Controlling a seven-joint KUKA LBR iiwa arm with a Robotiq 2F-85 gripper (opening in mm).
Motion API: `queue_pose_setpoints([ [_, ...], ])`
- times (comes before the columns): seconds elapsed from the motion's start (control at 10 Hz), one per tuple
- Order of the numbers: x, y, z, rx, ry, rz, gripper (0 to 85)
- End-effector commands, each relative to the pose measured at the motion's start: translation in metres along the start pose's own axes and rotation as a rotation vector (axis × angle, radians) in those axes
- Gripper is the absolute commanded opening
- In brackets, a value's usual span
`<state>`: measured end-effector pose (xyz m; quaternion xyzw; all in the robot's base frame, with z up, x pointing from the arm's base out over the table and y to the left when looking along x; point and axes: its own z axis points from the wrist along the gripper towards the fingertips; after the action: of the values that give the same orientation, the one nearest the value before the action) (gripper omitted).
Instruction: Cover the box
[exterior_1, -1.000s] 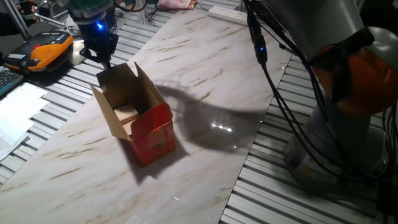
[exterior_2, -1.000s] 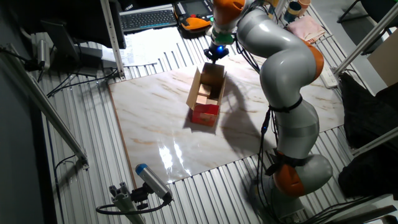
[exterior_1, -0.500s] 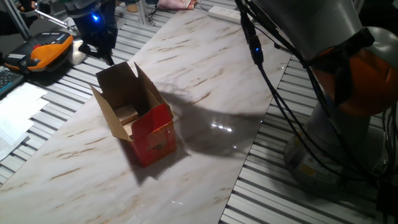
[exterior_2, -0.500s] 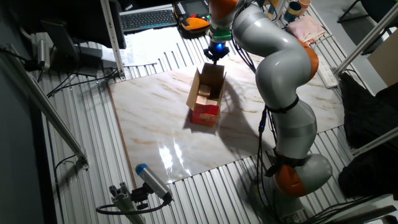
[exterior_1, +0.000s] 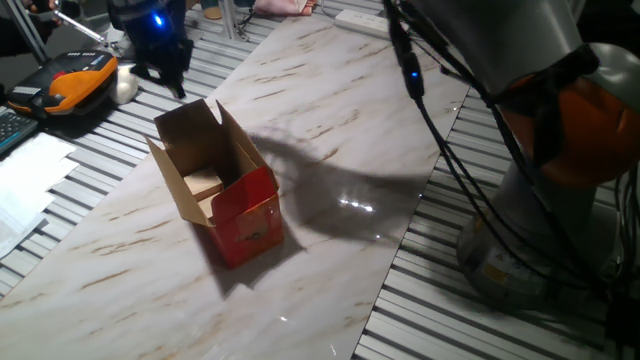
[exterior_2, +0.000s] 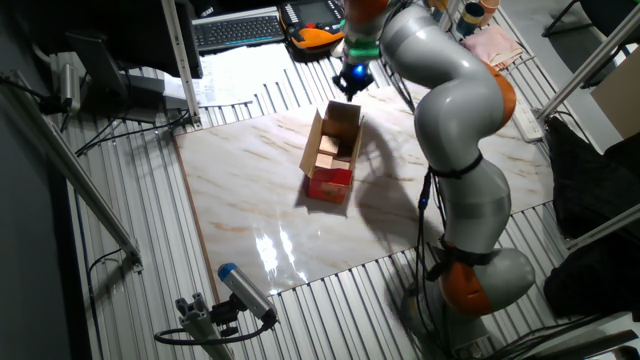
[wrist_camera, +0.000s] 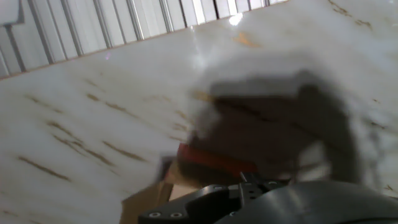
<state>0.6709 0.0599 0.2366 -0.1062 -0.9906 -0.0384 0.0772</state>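
Box (exterior_1: 228, 195): small rectangular cardboard carton, glossy red outside with a small printed graphic on the near end, plain brown inside. Stands on the marble-patterned tabletop, open, top flaps raised and splayed outward. Pale block-like items lie inside. In the hand view, blurred; only a red edge (wrist_camera: 214, 158) shows.

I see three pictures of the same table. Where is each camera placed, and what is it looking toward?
One fixed view: low by the table's edge, looking across the marble tabletop at the open box; the gripper and the arm's base show.
The other fixed view: high up, looking down at the box, the gripper beyond it and the whole arm.
Hand view: on the hand, aimed down at the blurred tabletop; only dark hand housing shows.
Both fixed views share the box and gripper.
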Motion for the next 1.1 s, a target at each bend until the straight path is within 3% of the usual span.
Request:
queue_pose_setpoints([
  [0.0, -0.014, -0.001, -0.001, 0.001, -0.006, -0.003, 0.0],
  [0.2, -0.02, 0.0, 0.01, 0.01, -0.037, 0.008, 0.0],
  [0.4, -0.019, 0.002, 0.029, 0.031, -0.074, 0.008, 0.0],
  [0.6, -0.013, 0.001, 0.043, 0.031, -0.091, 0.006, 0.0],
  [0.9, 0.0, 0.004, 0.039, 0.035, -0.06, 0.001, 0.0],
  [1.0, 0.008, 0.005, 0.041, 0.047, -0.065, 0.005, 0.0],
])
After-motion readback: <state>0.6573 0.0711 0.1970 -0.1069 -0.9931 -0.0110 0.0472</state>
